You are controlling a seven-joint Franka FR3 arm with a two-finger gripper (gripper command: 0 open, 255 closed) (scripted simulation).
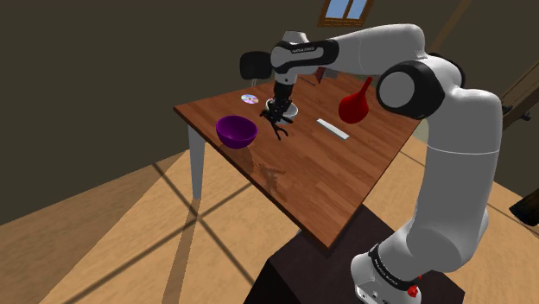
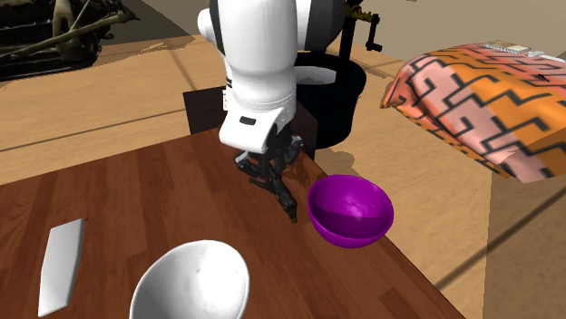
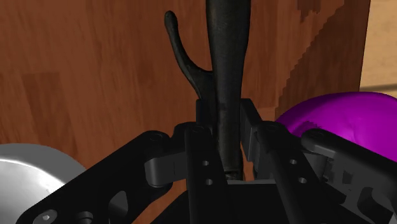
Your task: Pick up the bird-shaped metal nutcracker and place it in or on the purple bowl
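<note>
Gripper (image 1: 276, 114) pinching the dark nutcracker (image 3: 226, 83) above the desk (image 1: 328, 186), beside the purple bowl (image 1: 236, 131)
From the shoulder view's left: the purple bowl sits near the desk's corner; just beside it the gripper hangs with both fingers clamped on the nutcracker, whose thin prongs dangle below, off the wood; a white bowl (image 1: 291, 111) sits right behind the gripper, then a flat white strip (image 1: 332, 129), then a red vase (image 1: 355, 105) farther along the desk
</note>
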